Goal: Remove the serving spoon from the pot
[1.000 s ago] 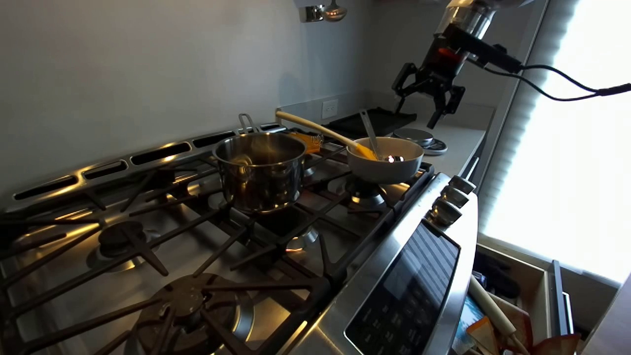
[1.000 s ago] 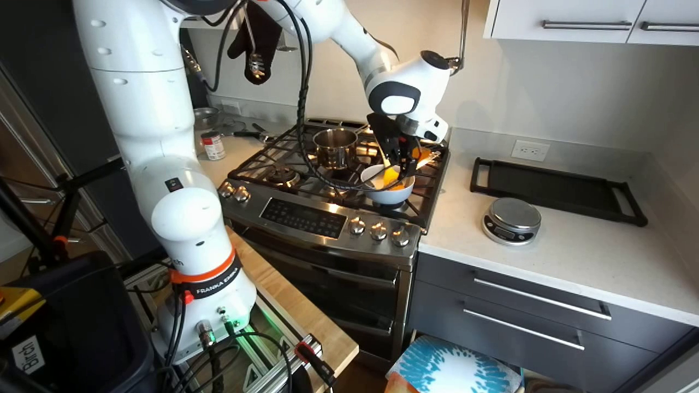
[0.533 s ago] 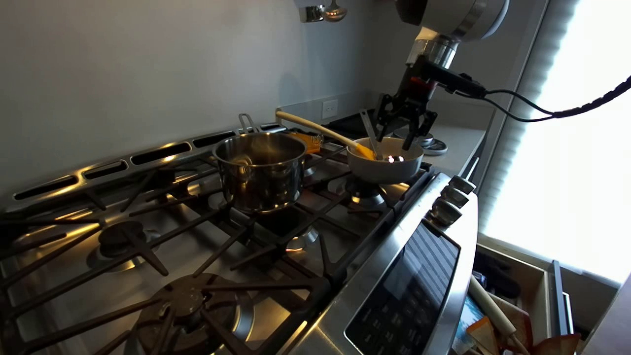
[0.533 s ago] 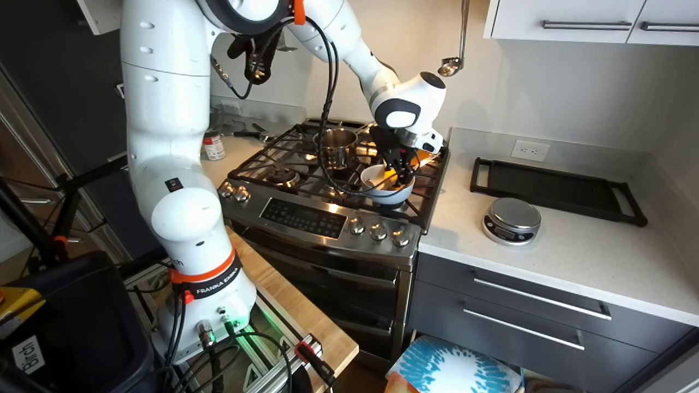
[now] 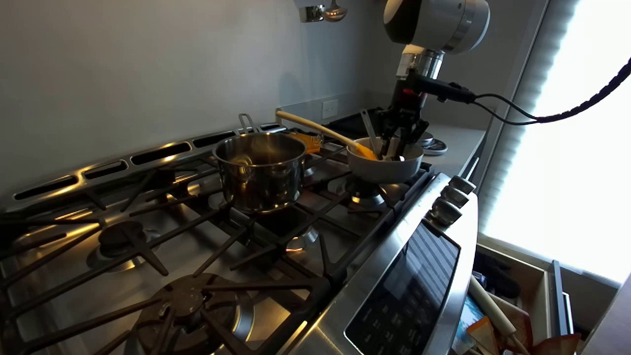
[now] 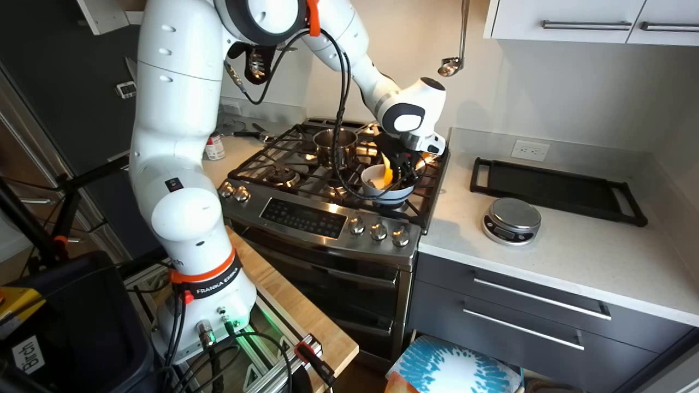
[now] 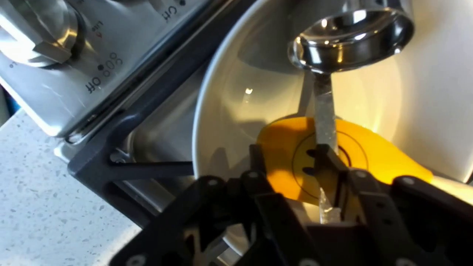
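Observation:
The serving spoon has a long pale wooden handle and an orange head with a smiley face. It leans in the pot, a white bowl-shaped vessel on the stove, its handle sticking out over the rim. My gripper is down inside the pot, above the spoon's head. Its fingers stand apart, partly closed, with nothing spanning the gap. A flat metal handle, part of a steel cup in the same pot, runs beside and partly behind the right-hand finger in the wrist view. Whether they touch cannot be told.
A shiny steel saucepan stands on a neighbouring burner. Another orange utensil lies behind it on the stove. Control knobs line the stove's front. On the counter are a kitchen scale and a black tray.
My gripper has come down from above and beside the pot to inside it, and its fingers have drawn closer together. The spoon and pot have stayed in place.

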